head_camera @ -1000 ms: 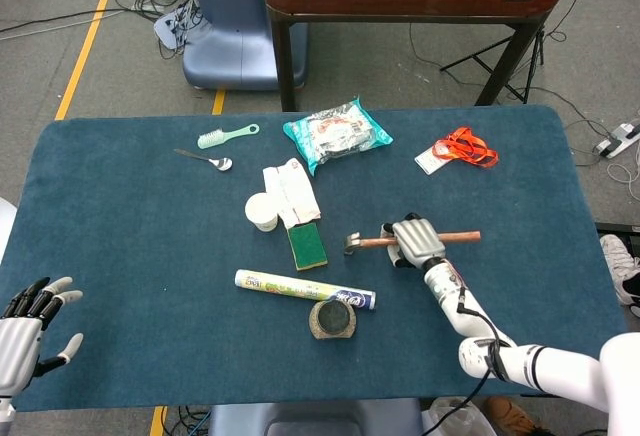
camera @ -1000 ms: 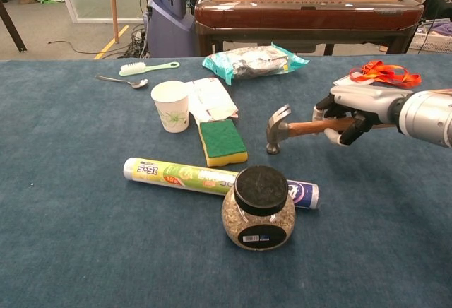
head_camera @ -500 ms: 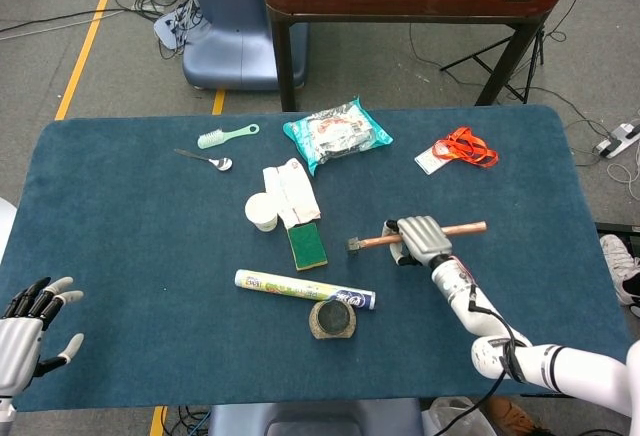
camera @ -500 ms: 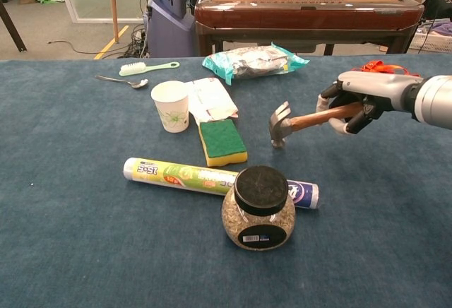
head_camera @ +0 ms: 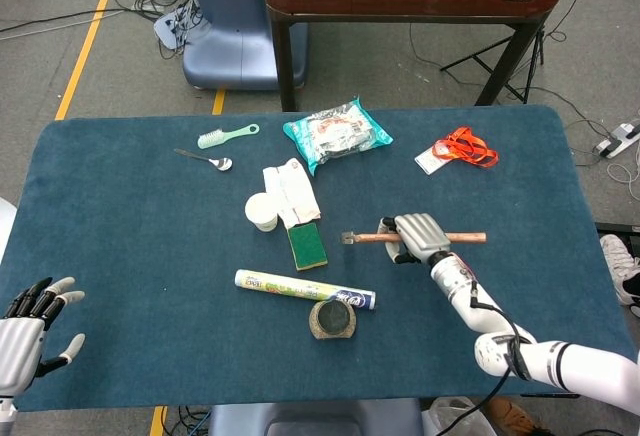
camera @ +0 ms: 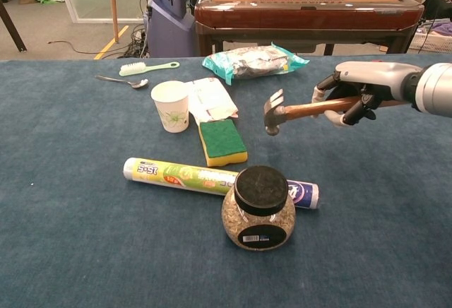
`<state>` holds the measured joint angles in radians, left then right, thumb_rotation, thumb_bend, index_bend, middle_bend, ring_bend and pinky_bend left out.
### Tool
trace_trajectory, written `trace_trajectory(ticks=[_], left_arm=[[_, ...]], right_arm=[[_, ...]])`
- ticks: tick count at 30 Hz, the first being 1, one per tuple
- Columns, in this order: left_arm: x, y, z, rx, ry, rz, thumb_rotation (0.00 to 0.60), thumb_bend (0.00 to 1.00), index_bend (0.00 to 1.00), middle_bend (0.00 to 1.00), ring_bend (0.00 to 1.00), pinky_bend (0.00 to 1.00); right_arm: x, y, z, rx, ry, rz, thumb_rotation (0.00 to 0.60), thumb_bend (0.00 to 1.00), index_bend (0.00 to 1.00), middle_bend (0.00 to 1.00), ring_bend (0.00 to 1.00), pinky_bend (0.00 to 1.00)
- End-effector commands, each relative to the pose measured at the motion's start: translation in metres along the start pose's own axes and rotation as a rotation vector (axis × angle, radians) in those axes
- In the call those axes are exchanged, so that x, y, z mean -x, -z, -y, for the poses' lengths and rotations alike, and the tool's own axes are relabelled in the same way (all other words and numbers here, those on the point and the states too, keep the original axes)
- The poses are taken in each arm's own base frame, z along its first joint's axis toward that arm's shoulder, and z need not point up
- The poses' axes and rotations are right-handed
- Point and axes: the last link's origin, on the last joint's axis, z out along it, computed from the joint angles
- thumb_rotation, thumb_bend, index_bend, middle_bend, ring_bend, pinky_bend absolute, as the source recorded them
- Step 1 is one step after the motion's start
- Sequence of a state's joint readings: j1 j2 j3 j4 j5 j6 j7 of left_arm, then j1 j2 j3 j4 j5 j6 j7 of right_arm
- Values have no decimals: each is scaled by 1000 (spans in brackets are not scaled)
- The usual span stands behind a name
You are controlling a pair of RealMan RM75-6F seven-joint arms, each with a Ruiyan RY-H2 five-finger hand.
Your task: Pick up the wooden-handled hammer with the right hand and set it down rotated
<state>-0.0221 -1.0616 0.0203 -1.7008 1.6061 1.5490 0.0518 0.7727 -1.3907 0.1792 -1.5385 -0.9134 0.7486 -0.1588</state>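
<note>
My right hand [head_camera: 418, 237] [camera: 357, 92] grips the wooden handle of the hammer [head_camera: 372, 237] [camera: 300, 109] near its middle. The hammer hangs above the blue table, roughly level, its metal head [camera: 272, 112] pointing left and the handle's free end sticking out to the right. It floats just right of the green-and-yellow sponge [head_camera: 307, 245] [camera: 222, 141]. My left hand [head_camera: 28, 328] hovers over the table's near left corner with fingers spread and nothing in it; only the head view shows it.
Near the hammer lie a rolled tube [head_camera: 303, 288] [camera: 212, 178] and a black-lidded jar [head_camera: 332, 319] [camera: 259, 208]. A paper cup [camera: 171, 105], white wrapper [head_camera: 291, 191], snack bag [head_camera: 337, 132], brush [head_camera: 226, 136], spoon [head_camera: 206, 159] and orange lanyard [head_camera: 460, 147] sit farther back.
My right hand has raised the hammer higher off the table. The handle tilted up at the right end half a second ago and now lies level again, head shifted slightly left.
</note>
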Motion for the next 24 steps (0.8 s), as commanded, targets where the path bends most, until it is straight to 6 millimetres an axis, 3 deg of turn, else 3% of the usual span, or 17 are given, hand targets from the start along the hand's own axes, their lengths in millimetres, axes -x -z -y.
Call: trace_trajectory(ticks=[1, 15, 24], left_arm=[[0, 0, 0, 1, -1, 0, 600, 252, 282, 174, 84, 127], [2, 0, -1, 2, -8, 8, 600, 252, 282, 174, 84, 127], [2, 0, -1, 2, -10, 10, 600, 252, 282, 174, 84, 127]], right_arm=[[1, -1, 5, -10, -25, 10, 600, 999, 788, 822, 684, 777], [1, -8, 33, -73, -202, 81, 600, 1000, 792, 825, 692, 777], [8, -21, 40, -67, -262, 112, 600, 1000, 792, 825, 693, 777]])
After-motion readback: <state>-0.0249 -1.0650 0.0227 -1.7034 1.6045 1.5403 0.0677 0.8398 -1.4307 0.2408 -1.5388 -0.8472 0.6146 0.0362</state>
